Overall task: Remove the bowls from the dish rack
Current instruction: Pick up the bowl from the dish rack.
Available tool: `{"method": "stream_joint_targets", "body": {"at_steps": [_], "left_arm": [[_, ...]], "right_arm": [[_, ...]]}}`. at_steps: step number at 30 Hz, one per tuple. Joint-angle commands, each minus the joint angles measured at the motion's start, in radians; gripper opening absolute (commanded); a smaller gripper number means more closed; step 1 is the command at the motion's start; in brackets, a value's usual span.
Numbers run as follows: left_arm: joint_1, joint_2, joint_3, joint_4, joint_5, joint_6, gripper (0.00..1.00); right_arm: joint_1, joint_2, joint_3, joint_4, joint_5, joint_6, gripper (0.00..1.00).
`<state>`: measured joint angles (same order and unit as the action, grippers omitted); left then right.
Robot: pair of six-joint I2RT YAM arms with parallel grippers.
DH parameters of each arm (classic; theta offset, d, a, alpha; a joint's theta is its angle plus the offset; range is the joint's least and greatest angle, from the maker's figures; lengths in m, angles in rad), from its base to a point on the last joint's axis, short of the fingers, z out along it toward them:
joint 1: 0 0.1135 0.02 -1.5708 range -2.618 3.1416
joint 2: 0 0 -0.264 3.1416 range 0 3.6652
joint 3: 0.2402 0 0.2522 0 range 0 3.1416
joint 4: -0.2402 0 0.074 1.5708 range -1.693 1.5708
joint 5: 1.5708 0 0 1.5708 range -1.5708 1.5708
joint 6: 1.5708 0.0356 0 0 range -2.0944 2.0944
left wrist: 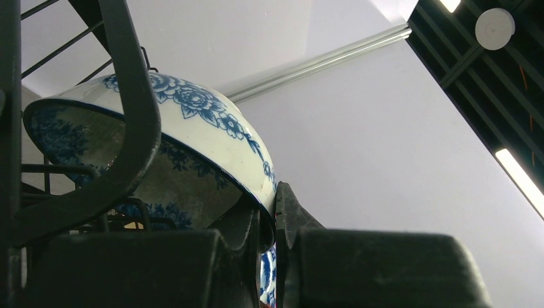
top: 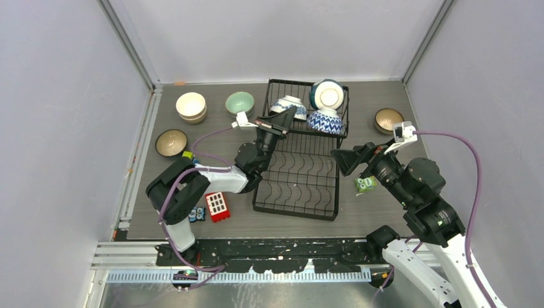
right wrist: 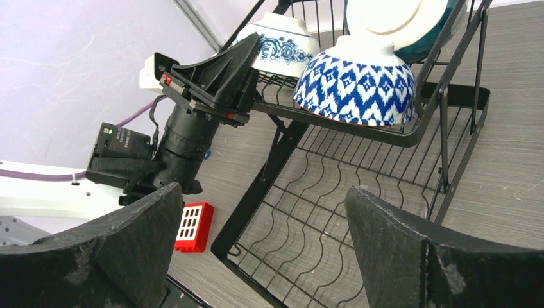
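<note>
The left claw [left wrist: 272,215] was shut tight on the rim of the blue flower bowl [left wrist: 205,122], up in the top basket of the dish rack [top: 301,186]. The right claw [top: 344,160] hung wide open beside the rack, holding nothing. A blue zigzag bowl [top: 324,122] and a teal bowl [top: 328,94] sat up there too.

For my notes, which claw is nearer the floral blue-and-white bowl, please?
Left: the left claw pinches the floral bowl; the right claw hangs open beside the rack, apart.
</note>
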<state>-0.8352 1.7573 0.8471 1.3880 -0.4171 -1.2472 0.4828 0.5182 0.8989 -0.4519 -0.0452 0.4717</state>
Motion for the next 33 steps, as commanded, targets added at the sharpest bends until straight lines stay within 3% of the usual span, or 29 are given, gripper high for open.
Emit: {"method": "stream_joint_targets", "body": {"at_steps": [1,33], "left_arm": [[0.008,-0.071,0.026,0.043,0.029,0.043,0.00],[0.033,-0.210,0.035,0.021,0.070,0.073,0.00]], "right_arm": [[0.006,-0.014,0.011,0.018,0.009,-0.015,1.00],[0.005,-0.010,0.052,0.007,-0.009,-0.005,1.00]]}}
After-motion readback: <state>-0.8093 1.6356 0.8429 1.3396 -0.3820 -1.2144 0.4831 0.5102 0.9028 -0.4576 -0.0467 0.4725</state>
